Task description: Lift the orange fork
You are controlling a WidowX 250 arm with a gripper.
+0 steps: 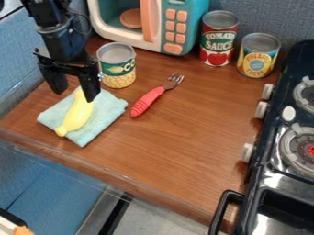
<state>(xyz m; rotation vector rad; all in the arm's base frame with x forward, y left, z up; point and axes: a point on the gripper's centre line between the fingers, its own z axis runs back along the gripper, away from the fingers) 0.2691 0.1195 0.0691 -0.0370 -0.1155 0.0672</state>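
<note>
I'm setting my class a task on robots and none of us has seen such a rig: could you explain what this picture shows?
The picture comes from a fixed camera looking down at a slant on a wooden counter. The black machine at upper left is a robot arm. Its end effector, the two-fingered part that grasps, is open above a yellow toy on a blue-green cloth; it appears to hold nothing. To the right lies the fork with its reddish handle. Farther back stand a corn can, a tomato can, a pineapple can and a toy microwave. A toy stove is at the right edge.
</note>
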